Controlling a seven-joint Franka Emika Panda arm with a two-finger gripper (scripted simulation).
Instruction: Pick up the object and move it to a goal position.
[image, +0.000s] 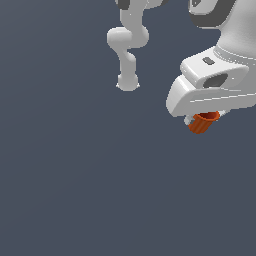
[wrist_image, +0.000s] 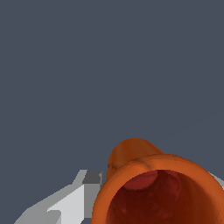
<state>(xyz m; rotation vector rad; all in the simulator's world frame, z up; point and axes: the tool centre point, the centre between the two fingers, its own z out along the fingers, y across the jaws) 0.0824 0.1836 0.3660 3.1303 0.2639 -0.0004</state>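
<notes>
The object is a small orange-red cup-shaped cylinder (image: 203, 121) with ribbed sides and a darker hollow top. It hangs tilted under my white gripper (image: 200, 119) at the exterior view's right, well above the floor. The gripper is shut on it; most of the fingers are hidden by the hand. In the wrist view the cup (wrist_image: 153, 183) fills the lower part of the picture, its open mouth toward the camera, with one grey-white finger (wrist_image: 72, 199) beside it and a sliver of the other at the picture's edge.
A plain dark grey-blue floor (image: 75, 175) fills both views. The white arm's links and base (image: 127, 55) stand at the back of the exterior view. No goal marker shows.
</notes>
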